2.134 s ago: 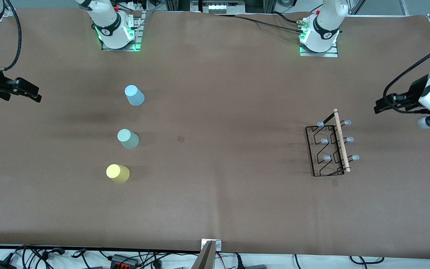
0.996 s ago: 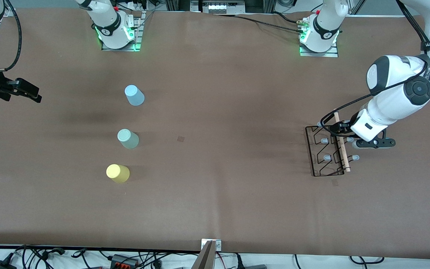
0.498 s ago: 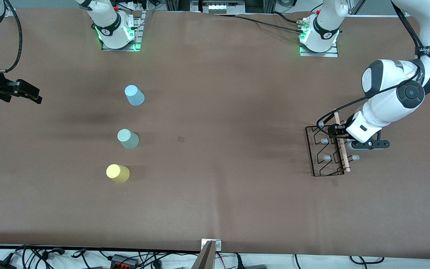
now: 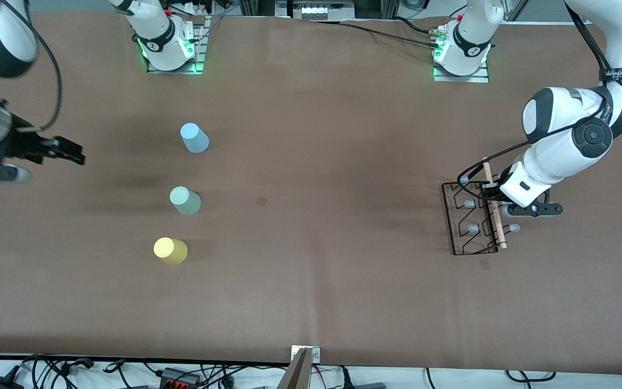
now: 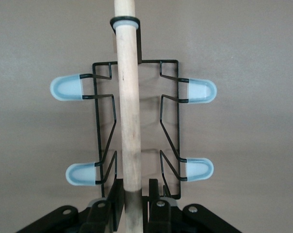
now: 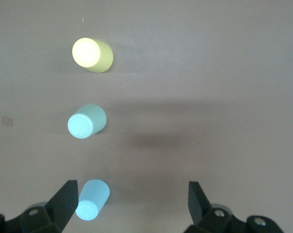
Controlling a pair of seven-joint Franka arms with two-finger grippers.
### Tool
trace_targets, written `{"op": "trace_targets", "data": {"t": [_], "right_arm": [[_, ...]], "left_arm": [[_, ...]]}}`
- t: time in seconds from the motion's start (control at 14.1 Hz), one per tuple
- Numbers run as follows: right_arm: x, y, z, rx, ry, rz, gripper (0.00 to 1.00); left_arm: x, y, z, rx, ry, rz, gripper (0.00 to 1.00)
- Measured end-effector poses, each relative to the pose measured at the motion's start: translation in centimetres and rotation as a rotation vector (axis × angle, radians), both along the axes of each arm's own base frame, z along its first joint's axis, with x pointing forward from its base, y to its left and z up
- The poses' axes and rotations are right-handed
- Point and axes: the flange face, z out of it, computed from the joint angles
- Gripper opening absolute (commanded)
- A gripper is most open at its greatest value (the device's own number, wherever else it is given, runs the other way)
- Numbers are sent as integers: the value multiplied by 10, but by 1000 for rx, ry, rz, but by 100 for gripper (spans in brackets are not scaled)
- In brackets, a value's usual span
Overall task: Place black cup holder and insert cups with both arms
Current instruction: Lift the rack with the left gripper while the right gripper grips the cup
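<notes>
The black cup holder [image 4: 470, 221] stands upright on the table near the left arm's end, its wooden handle [image 4: 495, 216] on top. My left gripper [image 4: 492, 195] is down on the handle and closing on the rod [image 5: 128, 121], fingers [image 5: 113, 194] on either side. Pale prongs [image 5: 66, 88] stick out from the wire. The light blue cup [image 4: 194, 138], pale green cup [image 4: 184, 200] and yellow cup [image 4: 170, 250] stand upside down in a row toward the right arm's end. My right gripper [image 4: 71, 154] is open and empty over bare table beside them; the light blue cup [image 6: 92, 199] shows by one finger.
The brown table mat [image 4: 316, 243] stretches between the cups and the holder. The arm bases [image 4: 170, 48] stand along the table's edge farthest from the front camera. Cables lie past the near edge.
My right arm has swung in toward the row of cups. My left gripper has come over the holder and settled on its wooden handle, barely moving in the last half second.
</notes>
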Motion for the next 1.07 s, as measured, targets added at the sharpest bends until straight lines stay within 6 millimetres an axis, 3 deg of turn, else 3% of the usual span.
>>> {"op": "trace_targets", "data": {"t": [0.21, 0.36, 0.5, 0.71, 0.92, 1.07], "right_arm": [[22, 27, -52, 60, 30, 7, 100], [33, 69, -92, 50, 50, -6, 100], [36, 108, -130, 35, 83, -29, 100], [37, 119, -175, 1, 128, -16, 100], [35, 124, -208, -60, 170, -14, 100], [34, 124, -226, -65, 194, -27, 100]], "left_arm": [[0, 0, 0, 0, 0, 5, 1], [0, -11, 4, -3, 2, 14, 1], [1, -35, 15, -8, 28, 30, 1], [5, -101, 60, -23, 42, 31, 1], [-4, -189, 109, -63, -9, 65, 1], [-18, -249, 125, -90, -29, 42, 0]]}}
